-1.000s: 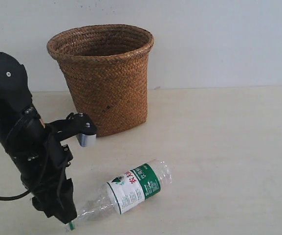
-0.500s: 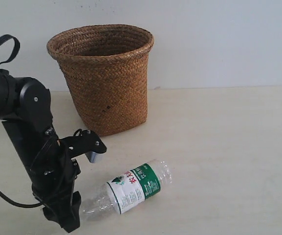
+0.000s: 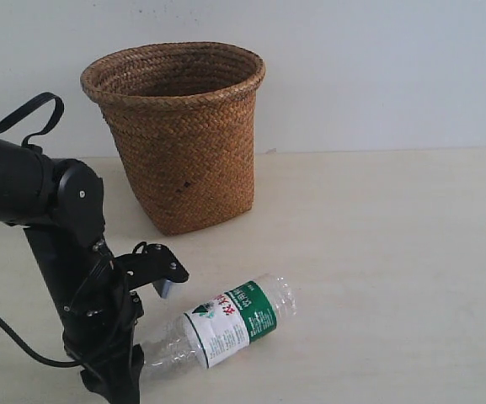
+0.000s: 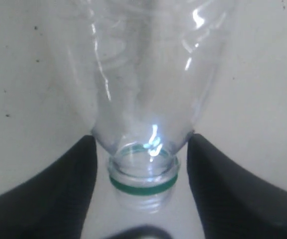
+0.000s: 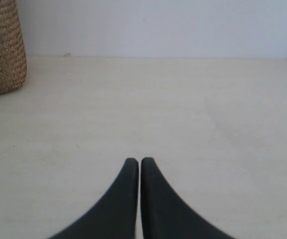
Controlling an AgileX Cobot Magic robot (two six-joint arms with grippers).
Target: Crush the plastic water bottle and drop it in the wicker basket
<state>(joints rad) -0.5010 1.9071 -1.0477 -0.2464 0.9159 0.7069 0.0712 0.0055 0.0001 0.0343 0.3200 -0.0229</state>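
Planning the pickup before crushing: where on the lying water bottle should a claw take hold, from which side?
Probably the neck of the plastic water bottle, just behind its green ring, approached from the mouth end along its axis: the neck is narrowest there, and the left claw straddles it.

Left claw (image 4: 142, 142) half open; left arm (image 3: 61, 261) bent low; right claw (image 5: 140, 162) pinched closed.

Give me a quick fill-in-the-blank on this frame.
The plastic water bottle lies on its ___ on the table.
The jaws of the left gripper flank the bottle's ___.
The jaws of the right gripper are ___.
The wicker basket stands ___.
Missing: side, neck, shut, upright.
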